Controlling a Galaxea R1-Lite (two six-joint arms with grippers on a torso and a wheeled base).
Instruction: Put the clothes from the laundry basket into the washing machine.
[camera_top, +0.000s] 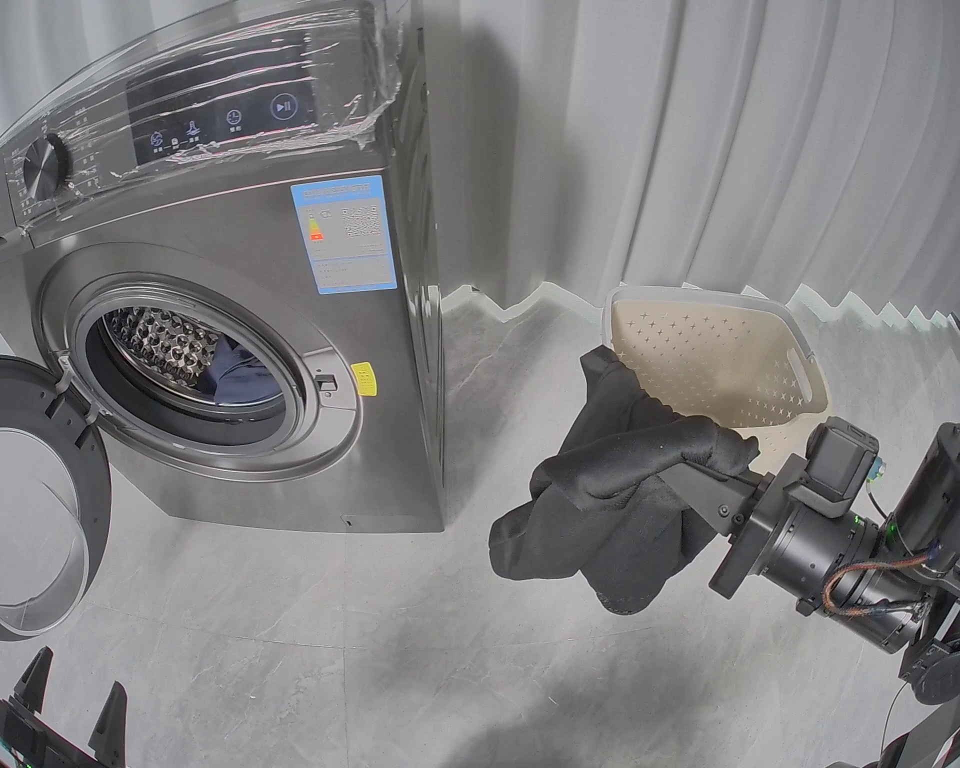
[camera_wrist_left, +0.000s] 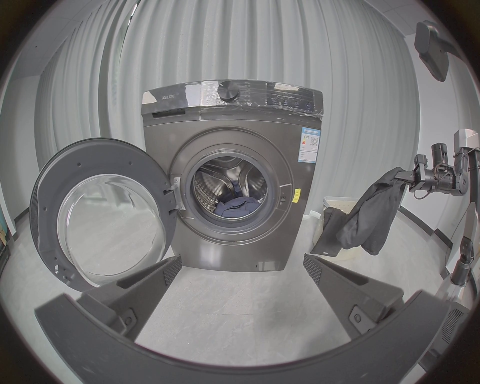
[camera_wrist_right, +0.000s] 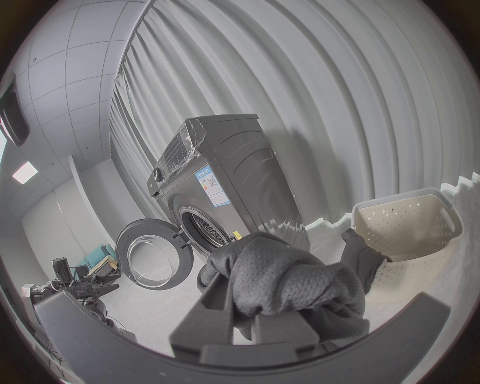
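A grey marbled floor is backed by white curtains. The black garment is clamped in the right pincer and hangs beside the laundry basket, one end at its rim. The left pincer is held apart, low by the open door. The garment should be raised so its loose folds are kept off the floor. It should then be carried to the washing machine and released only deep inside the drum opening, beside the blue garment.

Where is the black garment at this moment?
In the head view the black garment hangs from the right gripper on the robot's right, between the laundry basket and the washing machine, one end at the basket's rim.
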